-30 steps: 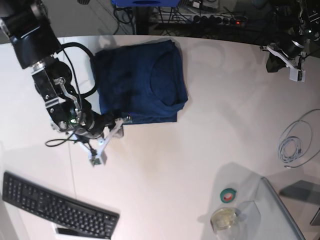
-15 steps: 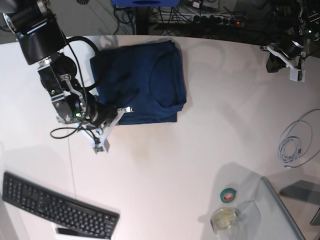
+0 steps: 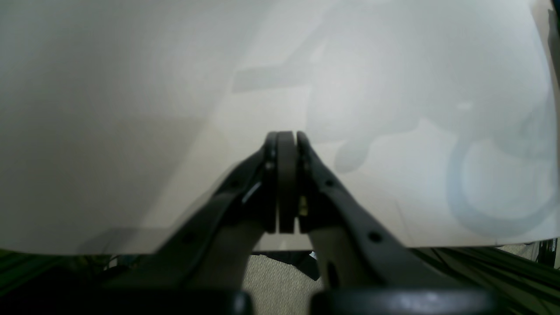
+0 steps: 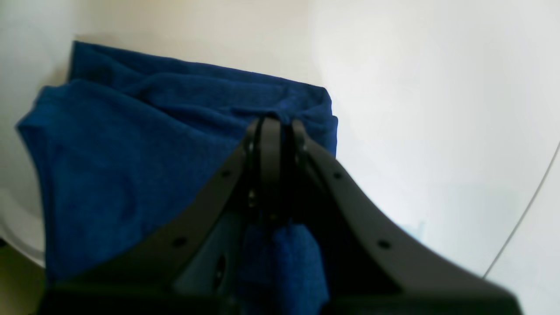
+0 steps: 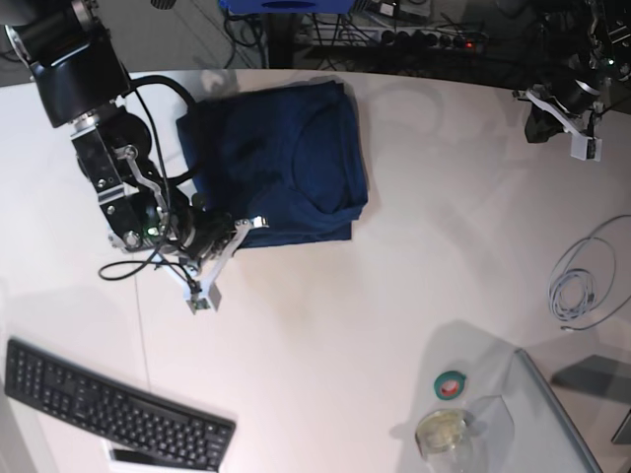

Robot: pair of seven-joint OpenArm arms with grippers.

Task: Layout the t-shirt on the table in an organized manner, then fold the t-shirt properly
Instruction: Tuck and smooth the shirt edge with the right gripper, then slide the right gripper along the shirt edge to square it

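The dark navy t-shirt lies folded in a compact rectangle on the white table, collar showing. My right gripper is at the shirt's near left corner. In the right wrist view the right gripper is shut, blue cloth bunches between and under its fingers, and the shirt spreads out to the left of and below it. My left gripper hovers far off at the table's back right edge. In the left wrist view the left gripper is shut and empty over bare table.
A black keyboard lies at the front left. A green tape roll and a clear jar stand at the front right beside a glass panel. A coiled white cable lies at the right.
The right gripper has moved up and slightly right along the shirt's near edge. The shirt's near left corner has stayed on the table. The left arm has not moved.
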